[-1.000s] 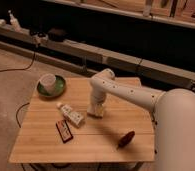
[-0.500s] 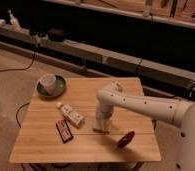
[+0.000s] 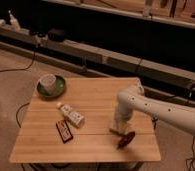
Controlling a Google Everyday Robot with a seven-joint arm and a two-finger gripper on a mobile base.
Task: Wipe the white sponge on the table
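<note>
Robot arm (image 3: 156,107) reaches down from the right so that its claw (image 3: 117,129) meets the bench (image 3: 91,145) near the front right corner, a posture that suits pressing and sliding a pad across the wood. White sponge (image 3: 114,131), a pale flat shape, shows at the claw's tip, touching the planks; whether the claw grips it cannot be told. Just right of the sponge lies a dark reddish object (image 3: 125,139). Well left of it rest a labelled white bottle (image 3: 71,114), a red-black packet (image 3: 64,131) and a white cup (image 3: 47,82) on a green saucer (image 3: 58,90).
</note>
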